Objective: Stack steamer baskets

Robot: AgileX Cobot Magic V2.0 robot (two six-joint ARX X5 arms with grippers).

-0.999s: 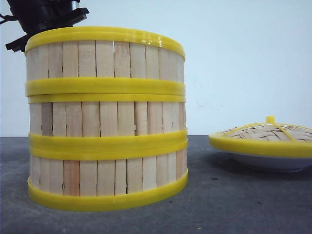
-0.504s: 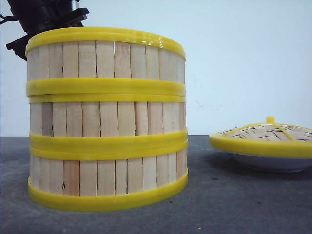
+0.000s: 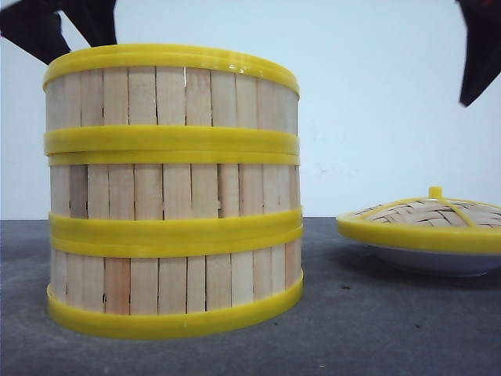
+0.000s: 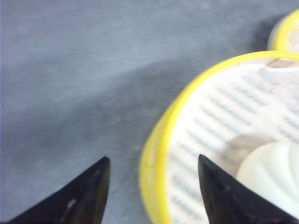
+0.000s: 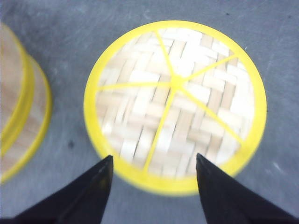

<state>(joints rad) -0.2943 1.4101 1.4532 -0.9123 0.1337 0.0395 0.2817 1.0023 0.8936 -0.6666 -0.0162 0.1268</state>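
Three steamer baskets stand in one stack at the left: top (image 3: pixel 172 94), middle (image 3: pixel 172 188) and bottom (image 3: pixel 172 282). My left gripper (image 4: pixel 153 158) hangs open above the top basket's yellow rim (image 4: pixel 154 154), one finger outside it and one over the inside, touching nothing. A white bun (image 4: pixel 273 179) lies in that top basket. The left gripper's fingers (image 3: pixel 35 31) show above the stack's left edge. My right gripper (image 5: pixel 154 158) is open and empty above the near rim of the woven lid (image 5: pixel 175 102).
The domed woven lid (image 3: pixel 427 219) with a yellow rim and knob rests on a white plate (image 3: pixel 430 262) at the right, apart from the stack (image 5: pixel 18 107). A right finger (image 3: pixel 477 55) hangs high above it. Grey tabletop (image 3: pixel 352 329) lies between them.
The left gripper has risen from behind the top basket's rim, and only its fingers now show. A right finger has come into the front view at the top right. The stack stays put.
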